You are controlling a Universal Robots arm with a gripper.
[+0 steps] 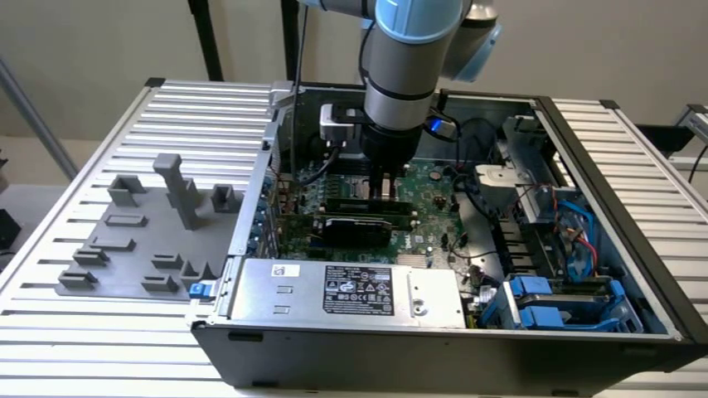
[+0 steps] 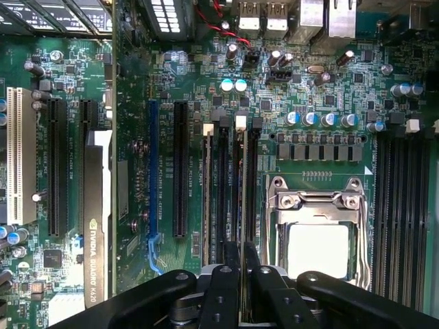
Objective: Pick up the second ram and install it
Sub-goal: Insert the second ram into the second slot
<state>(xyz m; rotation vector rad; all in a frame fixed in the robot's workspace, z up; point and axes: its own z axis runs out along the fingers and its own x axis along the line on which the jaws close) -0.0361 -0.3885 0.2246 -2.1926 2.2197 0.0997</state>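
Observation:
My gripper (image 1: 384, 192) reaches down into the open computer case (image 1: 443, 356) over the green motherboard (image 2: 185, 82). In the wrist view its two black fingers (image 2: 226, 264) stand close together, shut on the second ram (image 2: 242, 192). The ram shows edge-on as a thin pale line running along the black memory slots (image 2: 223, 185). In the exterior view a dark stick (image 1: 356, 204) lies along those slots right under the fingers. Whether it is pressed fully into a slot I cannot tell.
A black expansion card (image 1: 354, 228) stands just beside the slots, labelled along its edge (image 2: 96, 233). The processor socket (image 2: 317, 233) lies on the slots' other side. A grey fixture plate (image 1: 144, 240) sits at the exterior view's left, with the power supply (image 1: 343, 286) and blue drive bays (image 1: 553, 303) in front.

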